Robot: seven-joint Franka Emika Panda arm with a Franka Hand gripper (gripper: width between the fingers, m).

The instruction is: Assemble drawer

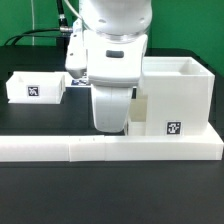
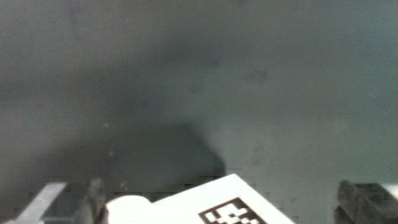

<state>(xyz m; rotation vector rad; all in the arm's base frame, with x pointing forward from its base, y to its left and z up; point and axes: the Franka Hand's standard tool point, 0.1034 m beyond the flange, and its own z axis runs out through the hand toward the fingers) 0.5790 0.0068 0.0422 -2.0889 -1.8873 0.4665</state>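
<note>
1. On the worktop (image 1: 40, 190), the housing (image 1: 178, 92) sits at the exterior view's right, just behind the bar (image 1: 110, 150).
2. One tray (image 1: 35, 87) lies well apart, at the exterior view's left, tag facing the camera.
3. Hand (image 2: 221, 192) is low beside the housing, fingers (image 2: 71, 200) spread wide, gripping nothing.
4. Second tray (image 2: 228, 205), tagged, with knob (image 2: 128, 210), lies between the fingers; can't tell if they touch.

no words or numbers could be read. a black-and-white square tag (image 1: 32, 91) sat on the small tray (image 1: 14, 88), another on the big housing (image 1: 190, 95), another on a white part (image 2: 187, 205).
</note>
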